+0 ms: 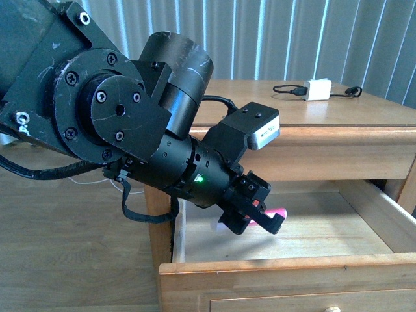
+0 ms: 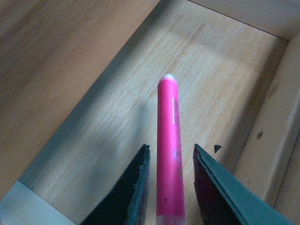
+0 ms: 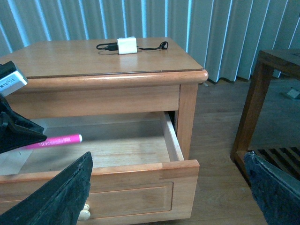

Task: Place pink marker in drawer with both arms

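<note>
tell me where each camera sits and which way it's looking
Front view: on the robot's body, facing the nightstand; the left arm fills the left, holding the pink marker over the open drawer.
Left wrist view: on the left wrist, looking down between the left fingers into the drawer.
Right wrist view: on the right wrist, facing the nightstand's front; the spread right fingers edge the picture.
Shared: all three show the pink marker and drawer.

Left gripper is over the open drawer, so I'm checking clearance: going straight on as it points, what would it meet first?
Likely the drawer floor, with the pink marker it holds touching before the left gripper itself; depth is unclear.
</note>
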You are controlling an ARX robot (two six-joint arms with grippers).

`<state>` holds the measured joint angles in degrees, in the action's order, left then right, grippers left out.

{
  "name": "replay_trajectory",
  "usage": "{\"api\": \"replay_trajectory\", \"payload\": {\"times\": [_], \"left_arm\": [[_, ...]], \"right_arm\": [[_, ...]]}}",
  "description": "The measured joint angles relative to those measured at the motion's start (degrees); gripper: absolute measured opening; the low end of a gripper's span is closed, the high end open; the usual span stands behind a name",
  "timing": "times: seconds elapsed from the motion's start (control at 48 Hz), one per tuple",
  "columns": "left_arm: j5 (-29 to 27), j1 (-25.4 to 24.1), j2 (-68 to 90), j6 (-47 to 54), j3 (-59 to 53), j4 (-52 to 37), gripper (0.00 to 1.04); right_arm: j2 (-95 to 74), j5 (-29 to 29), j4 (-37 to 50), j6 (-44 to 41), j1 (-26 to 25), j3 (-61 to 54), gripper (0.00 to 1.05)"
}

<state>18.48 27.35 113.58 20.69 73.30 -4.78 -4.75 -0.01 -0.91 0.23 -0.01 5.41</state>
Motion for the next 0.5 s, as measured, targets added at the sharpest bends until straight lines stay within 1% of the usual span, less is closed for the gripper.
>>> {"api": "replay_trajectory", "payload": {"times": [0.083,0.125,0.167,0.188,0.25,0.333,0.375,0.396,0.438,0.5], "left_arm": [[-0.33,0.02,-0.31,0.35,-0.37,-1.09,0.47],[-0.35,-0.07,-0.9,0.37,-0.96,-2.05,0.54],[-0.28,-0.39,-2.32,0.0,-1.92,-3.26,0.63],[-0.26,-0.44,-2.51,-0.07,-2.03,-3.37,0.64],[-0.33,-1.18,-4.74,-0.74,-3.17,-4.61,0.75],[-0.81,-2.19,-7.69,-1.64,-4.33,-5.97,0.86],[-0.35,-3.3,-10.23,-3.13,-5.33,-6.67,0.94],[-0.44,-3.41,-10.56,-3.19,-5.46,-6.8,0.95],[-0.96,-4.46,-13.03,-4.02,-6.58,-7.96,1.0],[-1.14,-5.92,-16.28,-5.25,-8.15,-9.01,0.98]], "right_arm": [[0.0,0.0,0.0,0.0,0.0,0.0,0.96],[0.0,0.0,0.0,0.0,0.0,0.0,0.96],[0.0,0.0,0.0,0.0,0.0,0.0,0.96],[0.0,0.0,0.0,0.0,0.0,0.0,0.96],[0.0,0.0,0.0,0.0,0.0,0.0,0.96],[0.0,0.0,0.0,0.0,0.0,0.0,0.96],[0.0,0.0,0.0,0.0,0.0,0.0,0.96],[0.0,0.02,0.0,0.0,0.0,0.0,0.96],[0.0,0.0,0.0,0.0,0.0,0.0,0.96],[0.0,0.0,0.0,0.0,0.0,0.0,0.96]]}}
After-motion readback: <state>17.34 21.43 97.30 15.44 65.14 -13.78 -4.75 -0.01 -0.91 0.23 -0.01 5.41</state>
